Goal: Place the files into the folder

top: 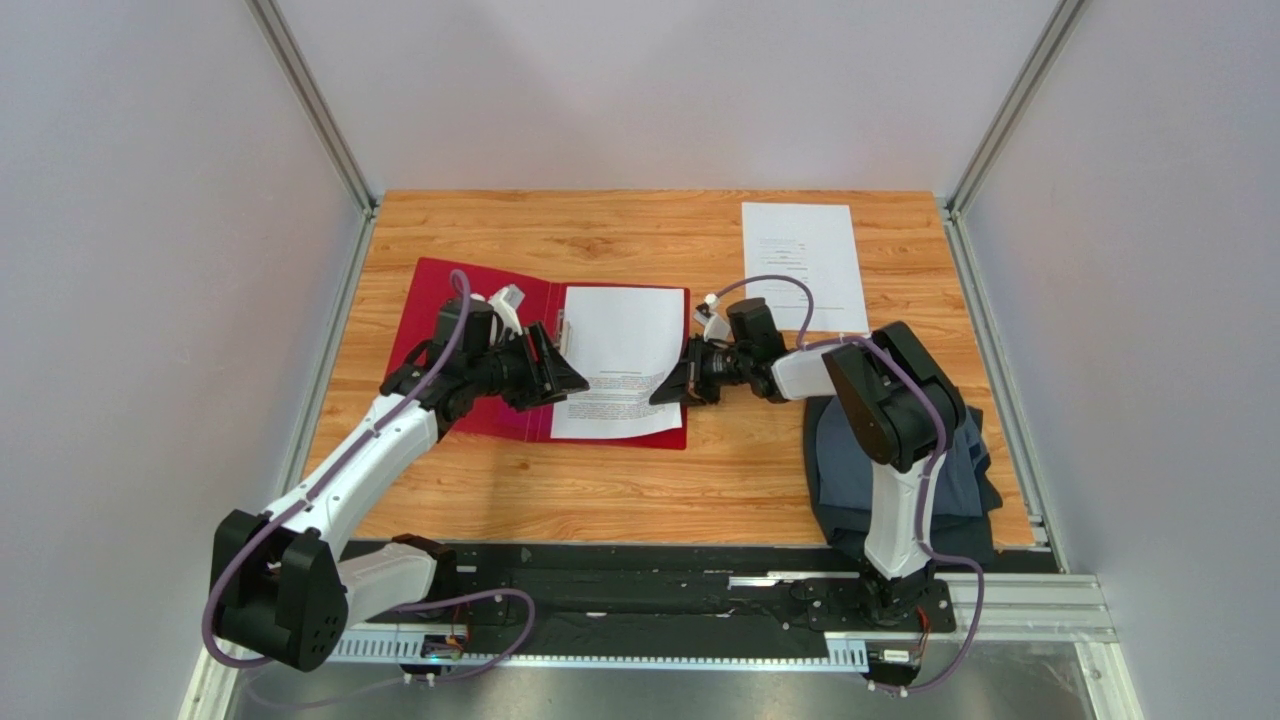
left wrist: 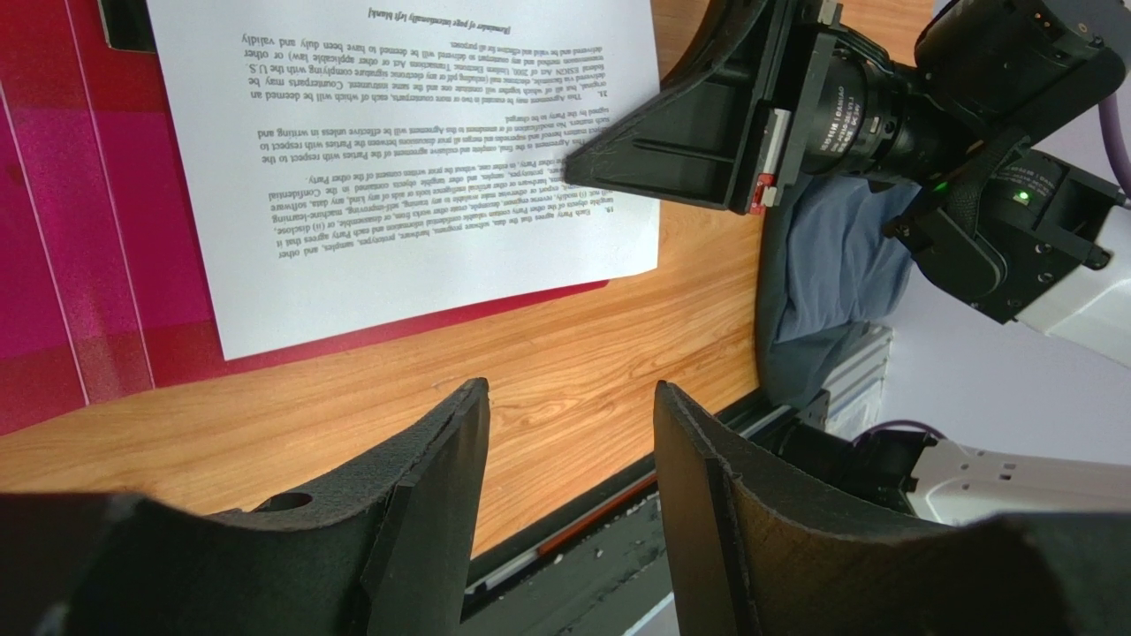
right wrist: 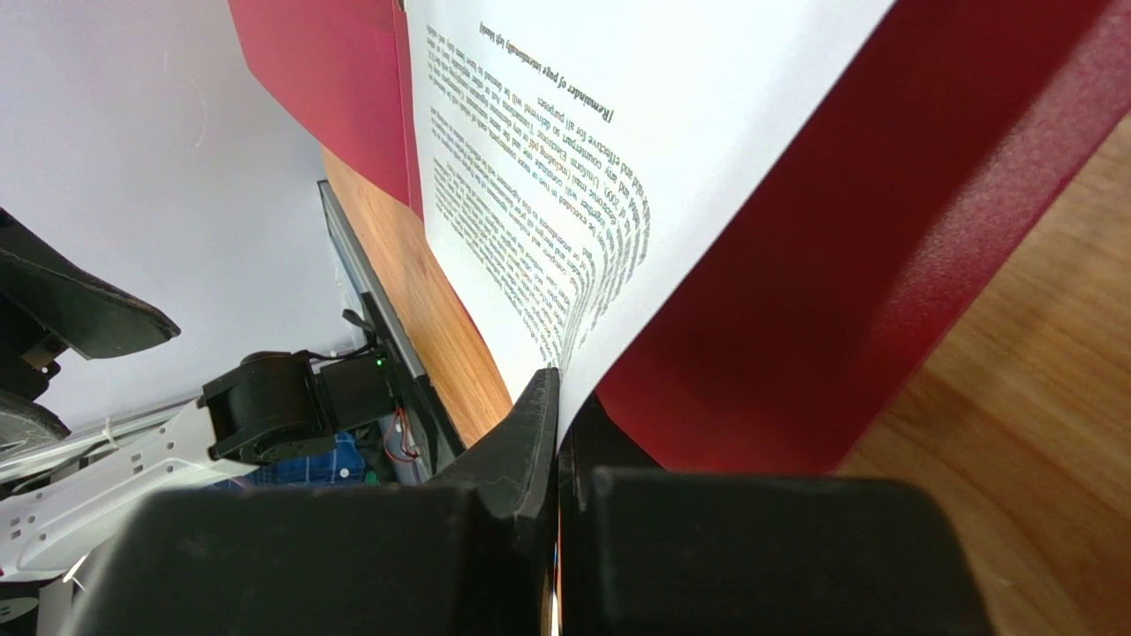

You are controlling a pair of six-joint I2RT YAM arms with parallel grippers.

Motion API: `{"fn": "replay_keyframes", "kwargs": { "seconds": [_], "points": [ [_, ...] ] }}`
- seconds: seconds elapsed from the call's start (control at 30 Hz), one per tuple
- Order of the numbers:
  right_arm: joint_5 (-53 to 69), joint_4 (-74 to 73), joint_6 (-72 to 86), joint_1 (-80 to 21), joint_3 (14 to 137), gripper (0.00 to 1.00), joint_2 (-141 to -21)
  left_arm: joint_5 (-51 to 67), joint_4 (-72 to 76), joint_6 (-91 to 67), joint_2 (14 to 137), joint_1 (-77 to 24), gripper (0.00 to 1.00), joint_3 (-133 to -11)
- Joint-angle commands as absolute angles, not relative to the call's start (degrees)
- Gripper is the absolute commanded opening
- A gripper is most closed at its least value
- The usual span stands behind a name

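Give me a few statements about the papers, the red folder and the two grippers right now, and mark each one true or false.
1. The red folder lies open on the table. True.
2. Both printed sheets lie on the folder. False: one sheet lies on the folder's right half, while the second sheet lies on bare wood at the far right.
3. The right gripper is shut on an edge of the sheet on the folder. True.
4. The left gripper is clamped on the folder's cover. False: its jaws are apart and hold nothing.
5. A dark cloth lies under the right arm. True.
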State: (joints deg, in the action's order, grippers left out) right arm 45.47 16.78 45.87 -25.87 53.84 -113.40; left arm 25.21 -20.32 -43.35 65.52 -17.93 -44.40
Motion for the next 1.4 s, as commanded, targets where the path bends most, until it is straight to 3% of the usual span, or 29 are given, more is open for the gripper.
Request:
{"fn": "replay_keyframes", "kwargs": {
  "seconds": [0.0,0.47,0.67,0.97,1.37],
  "points": [
    [45.4,16.5,44.4,-26.2,55.5,0.0,-111.8,25.9,-18.7,-42.8,65.2,-17.6,0.57,-44.2],
    [43.1,11.8,42.5,-27.4,57.7,0.05,-111.7,26.3,-18.7,-42.9,64.8,-17.5,0.58,-44.1],
    [41.1,6.4,39.8,-27.4,59.3,0.19,-110.8,26.3,-18.7,-42.8,64.2,-17.4,0.58,-43.9],
    [35.2,-8.3,33.5,-28.4,64.6,0.48,-109.2,26.5,-18.8,-43.1,63.2,-17.3,0.58,-43.4],
    [24.3,-22.1,29.3,-30.8,69.2,0.66,-106.4,26.5,-19.4,-42.7,61.6,-17.1,0.58,-43.1]
  ]
}}
